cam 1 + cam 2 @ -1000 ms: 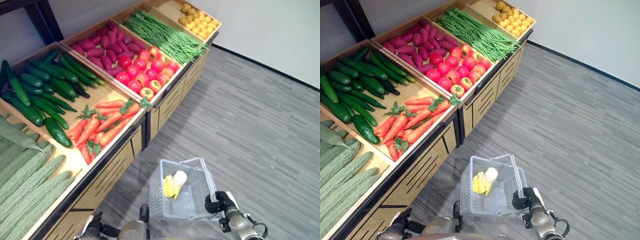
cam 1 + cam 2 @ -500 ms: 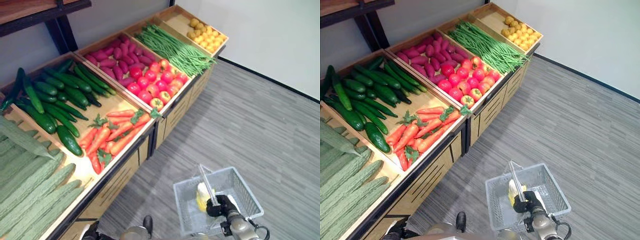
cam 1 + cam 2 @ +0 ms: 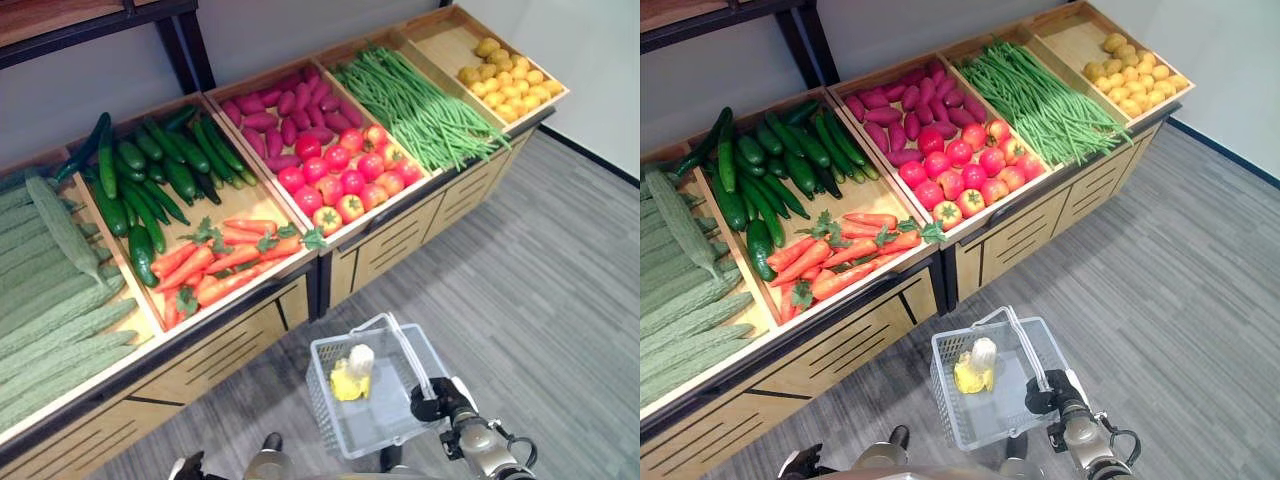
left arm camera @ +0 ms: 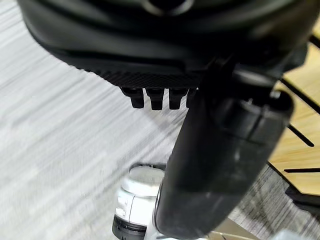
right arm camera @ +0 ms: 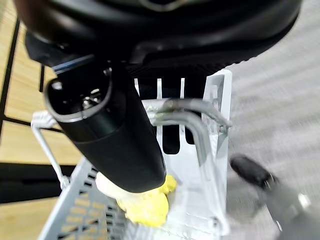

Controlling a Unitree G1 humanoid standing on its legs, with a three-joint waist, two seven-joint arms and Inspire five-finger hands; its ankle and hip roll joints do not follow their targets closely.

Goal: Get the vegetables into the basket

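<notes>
A clear white plastic basket [image 3: 325, 405] hangs over the grey floor in front of the produce stand. My right hand [image 3: 440, 397] is shut on its handle [image 5: 200, 131], the fingers [image 5: 170, 115] curled round the bars. A pale yellow leafy vegetable [image 3: 352, 375] lies inside the basket, and it also appears past the thumb as the vegetable [image 5: 145, 207]. Carrots [image 3: 225, 262] lie at the front of the crate nearest the basket. My left hand [image 3: 800, 462] hangs low at the lower left, holding nothing, fingers [image 4: 150, 97] relaxed.
The wooden stand [image 3: 230, 345] holds crates of ridged green gourds [image 3: 50, 290], cucumbers [image 3: 150, 180], purple sweet potatoes [image 3: 280, 110], tomatoes [image 3: 345, 175], green beans [image 3: 425, 105] and yellow fruit [image 3: 510, 80]. A dark shelf frame [image 3: 185, 40] rises behind. Grey floor [image 3: 560, 280] lies open to the right.
The camera has swung, so the stand now faces me more squarely. The basket has swung back towards the left and still hangs from my right hand.
</notes>
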